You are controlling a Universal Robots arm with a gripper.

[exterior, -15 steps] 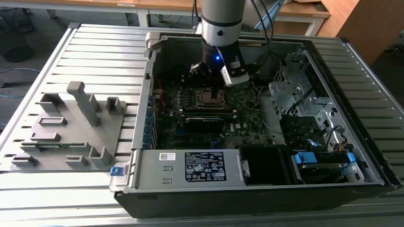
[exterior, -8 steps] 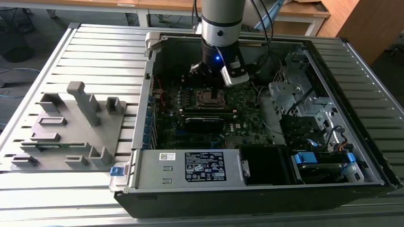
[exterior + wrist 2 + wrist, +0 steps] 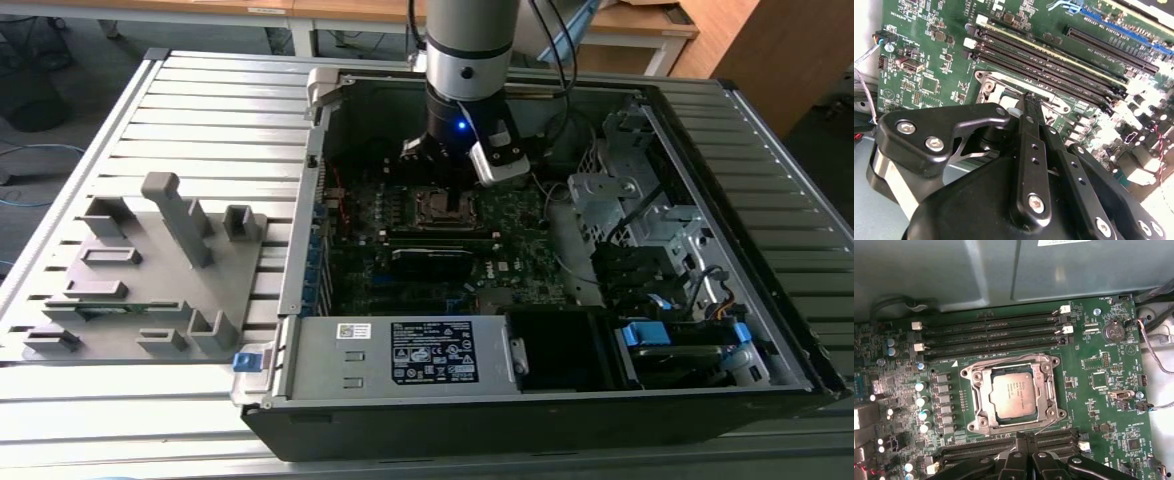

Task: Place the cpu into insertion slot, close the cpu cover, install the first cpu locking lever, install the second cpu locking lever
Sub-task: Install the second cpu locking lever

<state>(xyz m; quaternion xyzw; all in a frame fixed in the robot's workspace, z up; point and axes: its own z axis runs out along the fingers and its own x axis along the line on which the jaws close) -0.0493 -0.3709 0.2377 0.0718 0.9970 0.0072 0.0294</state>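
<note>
In the exterior view, an open computer case (image 3: 561, 260) lies on a slatted metal bench (image 3: 200, 110). The arm (image 3: 467, 60) comes down from the upper middle of the frame into the case, and its gripper (image 3: 447, 165) hangs just above the insertion slot (image 3: 445, 207), which sits on the green motherboard (image 3: 521, 240) a little above the frame's centre. A grey plastic jig (image 3: 147, 270) with upright posts rests on the bench at the exterior view's left, right beside the case. A grey box with a black label plate (image 3: 434, 352) fills the lower middle of the case.

In the second wrist view, the black gripper (image 3: 1029, 100) takes up the lower half of the frame. Its two fingers (image 3: 1031, 150) lie pressed together with nothing between them, the tips just over the silvery rim of the insertion slot (image 3: 999, 85). Long black memory slots (image 3: 1054, 62) run across the board beyond it.

In the first wrist view, the cpu (image 3: 1013, 396) lies flat in the insertion slot (image 3: 1051, 390) at the frame's centre, its dull silver top showing through the cut-out of the cpu cover (image 3: 985, 397), which lies down flat around it. The closed gripper (image 3: 1025, 439) tips sit at the lower middle, just beside the slot's edge, near a thin wire lever (image 3: 1044, 426) there. Memory slots (image 3: 989, 332) run across the board on both sides of the socket.
</note>
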